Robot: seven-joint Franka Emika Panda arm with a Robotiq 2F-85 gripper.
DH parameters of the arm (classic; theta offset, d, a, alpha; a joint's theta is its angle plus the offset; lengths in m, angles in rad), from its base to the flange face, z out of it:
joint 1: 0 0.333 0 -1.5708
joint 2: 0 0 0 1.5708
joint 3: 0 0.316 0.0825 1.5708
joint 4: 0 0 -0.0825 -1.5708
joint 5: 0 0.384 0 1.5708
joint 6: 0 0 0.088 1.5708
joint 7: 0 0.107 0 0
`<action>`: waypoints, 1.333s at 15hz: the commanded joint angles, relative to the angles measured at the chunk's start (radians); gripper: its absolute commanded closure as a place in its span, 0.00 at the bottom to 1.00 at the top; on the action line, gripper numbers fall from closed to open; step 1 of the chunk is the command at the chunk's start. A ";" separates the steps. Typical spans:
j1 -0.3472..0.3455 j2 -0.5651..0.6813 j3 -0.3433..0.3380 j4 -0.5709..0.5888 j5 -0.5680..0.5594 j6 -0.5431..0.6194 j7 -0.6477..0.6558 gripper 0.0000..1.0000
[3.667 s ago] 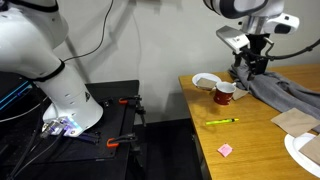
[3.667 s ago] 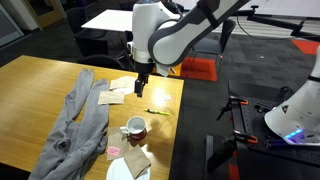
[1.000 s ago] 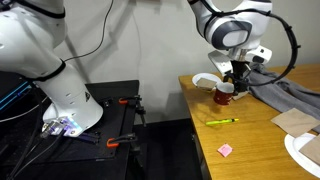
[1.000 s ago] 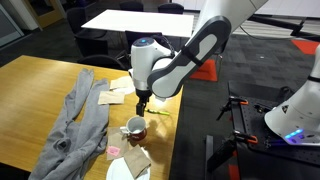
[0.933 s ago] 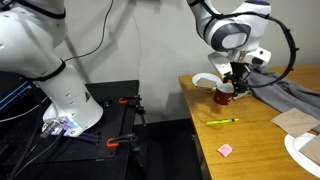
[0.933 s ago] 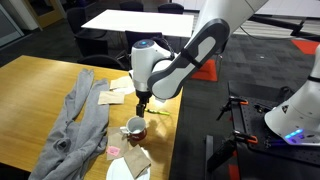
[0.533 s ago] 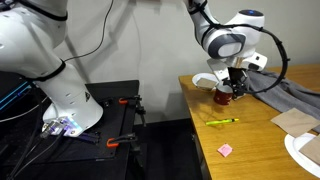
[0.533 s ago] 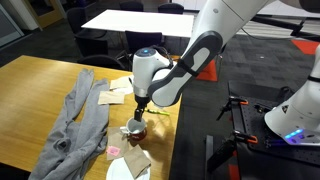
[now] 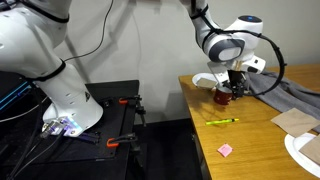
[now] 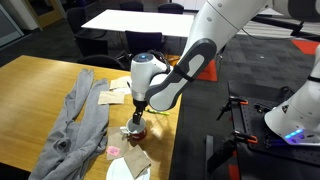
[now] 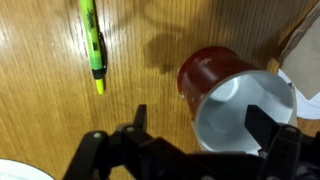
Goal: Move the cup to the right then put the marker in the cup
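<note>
The dark red cup [image 11: 212, 72], white inside, stands on the wooden table, seen from above in the wrist view. My gripper [image 11: 203, 125] is open and low over it, with the right finger over the cup's mouth and a gap to the left finger. In both exterior views the gripper [image 9: 232, 91] [image 10: 137, 121] covers only a small part of the cup [image 9: 222, 98] [image 10: 134, 130]. The yellow-green marker [image 11: 93, 40] lies flat on the table beside the cup, also seen in both exterior views [image 9: 222, 122] [image 10: 158, 112].
A shallow white bowl [image 9: 206, 80] sits just behind the cup. A grey cloth [image 10: 78, 118] lies across the table. A brown napkin [image 10: 136, 158], a white plate [image 10: 122, 172] and a small pink square [image 9: 226, 150] lie near the table edge [image 9: 200, 125].
The gripper has come down from above the cup until its right finger is over the cup's mouth. The cup and the marker have not moved.
</note>
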 commanded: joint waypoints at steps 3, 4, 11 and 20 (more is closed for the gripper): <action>0.016 0.055 -0.009 0.076 -0.009 -0.017 0.032 0.00; 0.017 0.065 -0.010 0.087 -0.009 -0.019 0.032 0.00; 0.023 0.108 -0.011 0.135 -0.010 -0.024 0.031 0.44; 0.019 0.130 -0.007 0.169 -0.009 -0.047 0.026 1.00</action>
